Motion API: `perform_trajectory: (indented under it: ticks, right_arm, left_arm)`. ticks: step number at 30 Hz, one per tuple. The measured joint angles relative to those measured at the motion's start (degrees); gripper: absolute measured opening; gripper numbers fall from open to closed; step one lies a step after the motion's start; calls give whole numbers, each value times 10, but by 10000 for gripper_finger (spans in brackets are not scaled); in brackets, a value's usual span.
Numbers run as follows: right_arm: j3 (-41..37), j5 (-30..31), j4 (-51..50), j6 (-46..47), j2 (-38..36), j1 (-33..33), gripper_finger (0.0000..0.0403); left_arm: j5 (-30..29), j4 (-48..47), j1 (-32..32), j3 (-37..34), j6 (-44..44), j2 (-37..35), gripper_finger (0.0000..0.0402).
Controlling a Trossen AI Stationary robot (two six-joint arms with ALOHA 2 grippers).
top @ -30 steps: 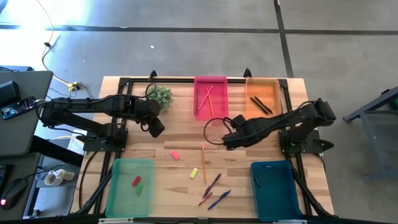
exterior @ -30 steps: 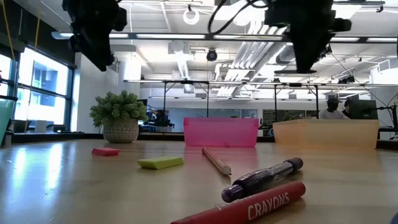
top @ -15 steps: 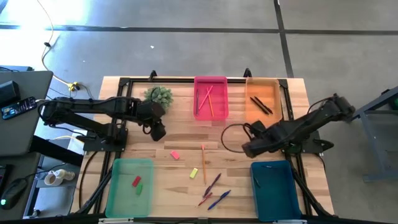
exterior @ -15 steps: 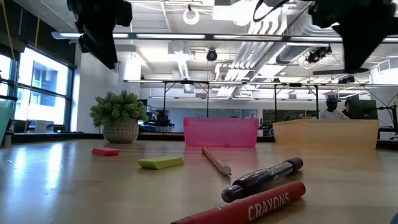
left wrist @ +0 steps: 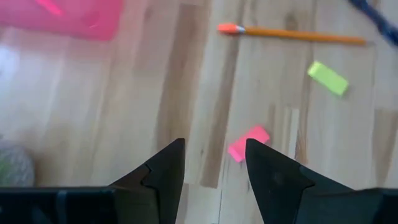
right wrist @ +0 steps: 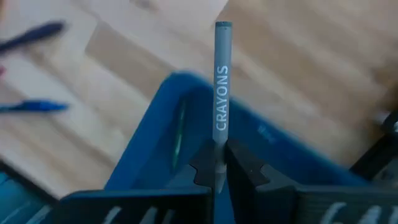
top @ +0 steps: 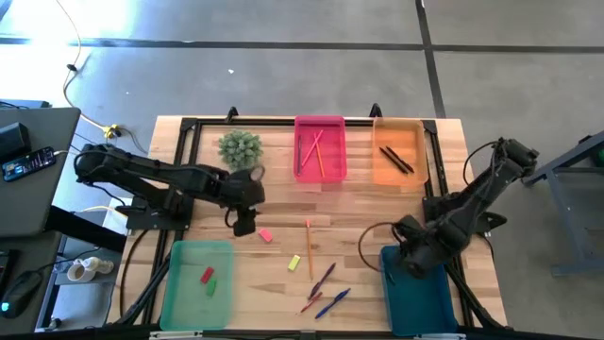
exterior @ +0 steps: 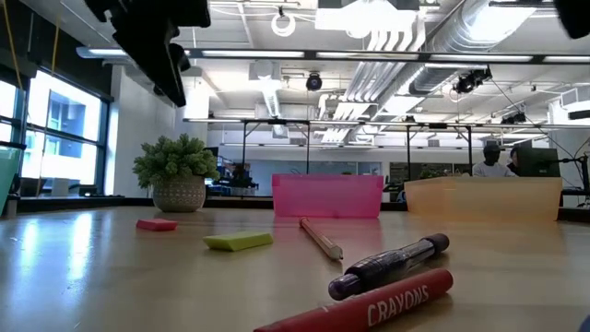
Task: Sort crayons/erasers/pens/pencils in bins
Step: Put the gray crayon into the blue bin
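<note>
My right gripper (right wrist: 217,167) is shut on a grey-blue crayon (right wrist: 221,81) above the far left corner of the teal bin (top: 420,293), which holds a green stick (right wrist: 178,134). My left gripper (left wrist: 214,163) hovers open over the table, just left of a pink eraser (left wrist: 248,143) that lies flat on the wood. A yellow-green eraser (left wrist: 328,78) and an orange pencil (left wrist: 292,34) lie farther right. The pink bin (top: 320,146) holds pencils, the orange bin (top: 396,151) holds dark pens, and the green bin (top: 196,283) holds a red and a green eraser. My right gripper pinches one end of the crayon (right wrist: 218,154) between its two fingers. The fingers point steeply down, and the crayon sticks out sideways from their tips, roughly level. It is lifted clear, and its free end (right wrist: 222,26) points sideways near the teal bin's far rim.
A small potted plant (top: 240,146) stands at the far left of the table. Blue and purple pens and a red crayon (top: 313,299) lie loose near the front edge, between the green and teal bins. Black rails frame the table.
My right gripper has swung from the table's middle toward the right and near edges, sinking a little, carrying the crayon over the teal bin's corner. My left gripper has moved right and nearer, toward the pink eraser, with its wrist rolling.
</note>
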Motion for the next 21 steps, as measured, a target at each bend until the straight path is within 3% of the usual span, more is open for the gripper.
perform_trajectory:
  ticks: [11, 21]
  right_arm:
    - [0, -30, 91, 134, 64, 110, 5]
    - [0, -107, 217, 205, 147, 134, 5]
  left_arm:
    - [23, 15, -43, 0, 108, 81, 156]
    - [64, 47, -44, 0, 257, 136, 156]
